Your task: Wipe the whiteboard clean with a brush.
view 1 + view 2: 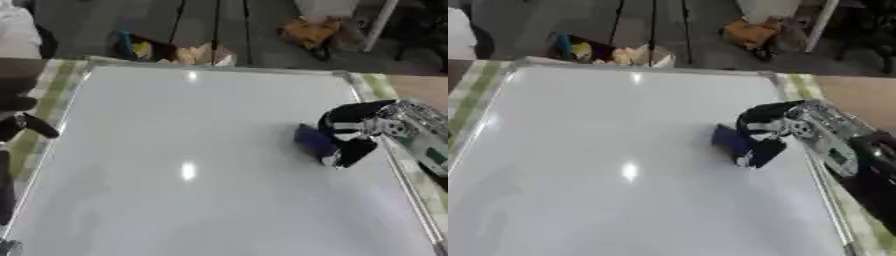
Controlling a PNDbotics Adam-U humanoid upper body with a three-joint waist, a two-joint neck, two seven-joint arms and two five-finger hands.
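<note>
My right hand (354,131), fingers curled round the dark brush (315,142), presses it to the whiteboard (192,150) near the right edge; I judge a tilted wrist could lift the brush off the surface.

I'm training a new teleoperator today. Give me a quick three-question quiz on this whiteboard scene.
1. True or false: the right hand is curled round the dark blue brush.
2. The brush sits toward which side of the whiteboard? A) left B) right C) centre
3. Fill in: glare spots show on the board, but no ____ marks are visible.

Key: 1 true; 2 B; 3 pen.
</note>
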